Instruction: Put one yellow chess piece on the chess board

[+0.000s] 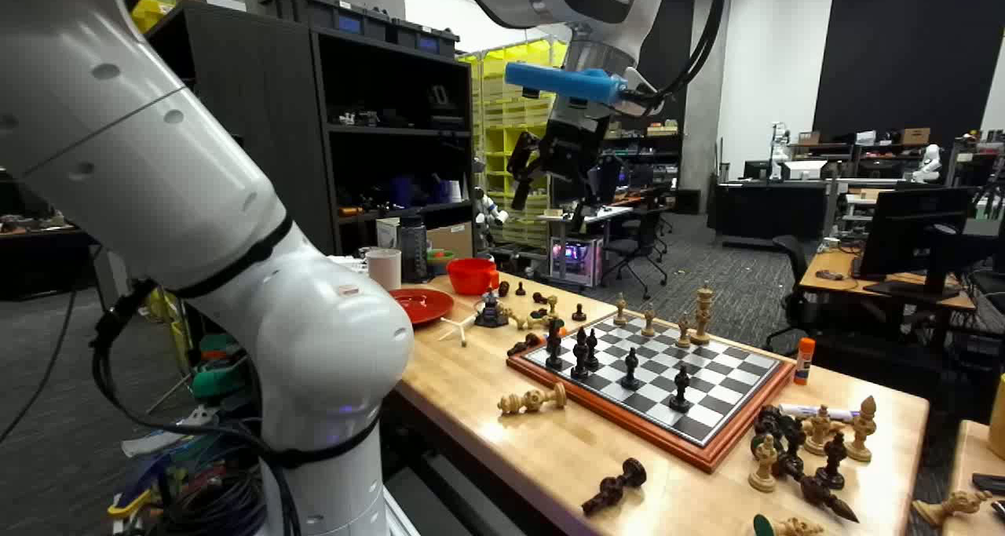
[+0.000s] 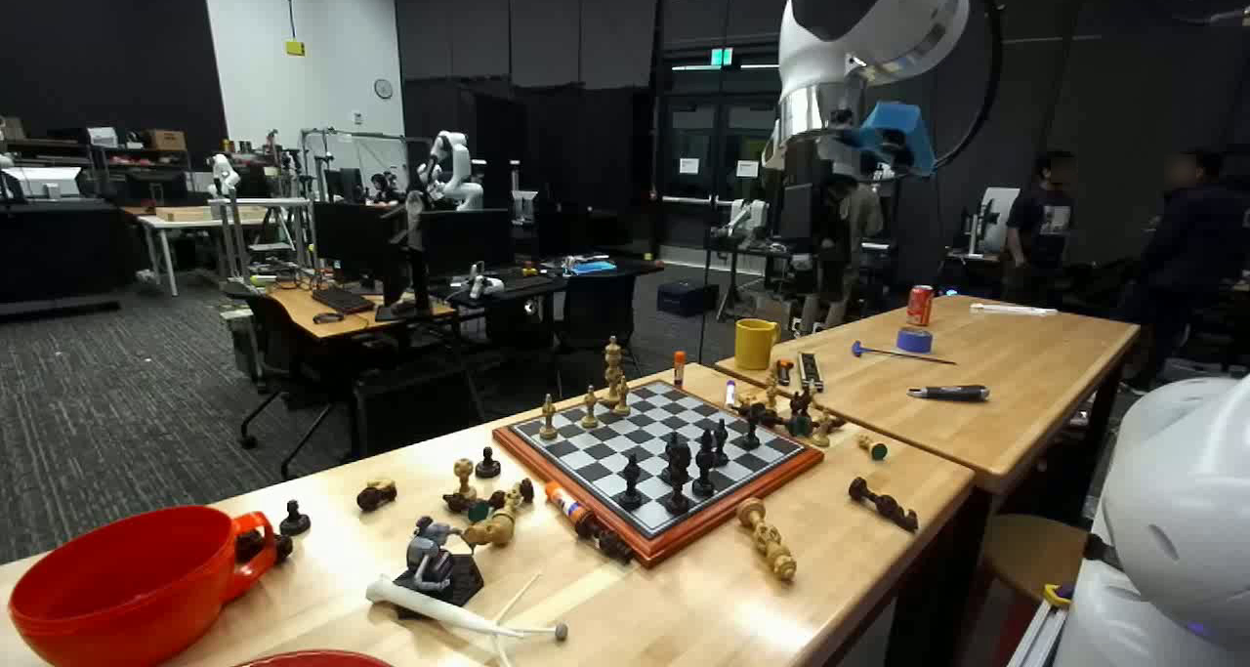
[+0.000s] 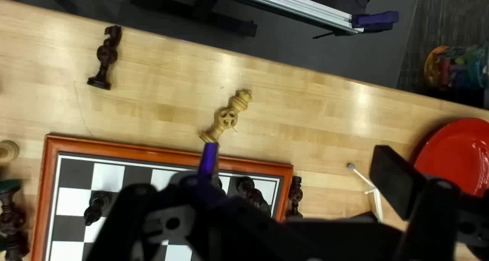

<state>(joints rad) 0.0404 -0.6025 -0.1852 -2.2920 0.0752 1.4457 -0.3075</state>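
The chess board (image 1: 738, 363) lies on the wooden table in both exterior views (image 2: 605, 452); its frame also shows in the wrist view (image 3: 114, 148). A yellow chess piece (image 1: 532, 399) lies on its side on the table just outside the frame; it also shows in an exterior view (image 2: 767, 540) and the wrist view (image 3: 228, 117). Several yellow pieces (image 1: 703, 316) stand along one board edge, and several dark pieces (image 1: 630, 370) stand near the opposite side. My gripper (image 1: 550, 206) is high above the table, fingers wide apart with nothing between them (image 3: 300, 154). Its fingers hide part of the board in the wrist view.
A dark piece (image 1: 615, 486) lies near the table edge. A cluster of mixed pieces (image 1: 789, 450) and a glue stick (image 1: 804, 361) stand beside the board. A red cup (image 1: 471, 275), a red plate (image 1: 422, 306), a figurine (image 1: 491, 310) and a white stick (image 3: 376, 200) occupy the other end.
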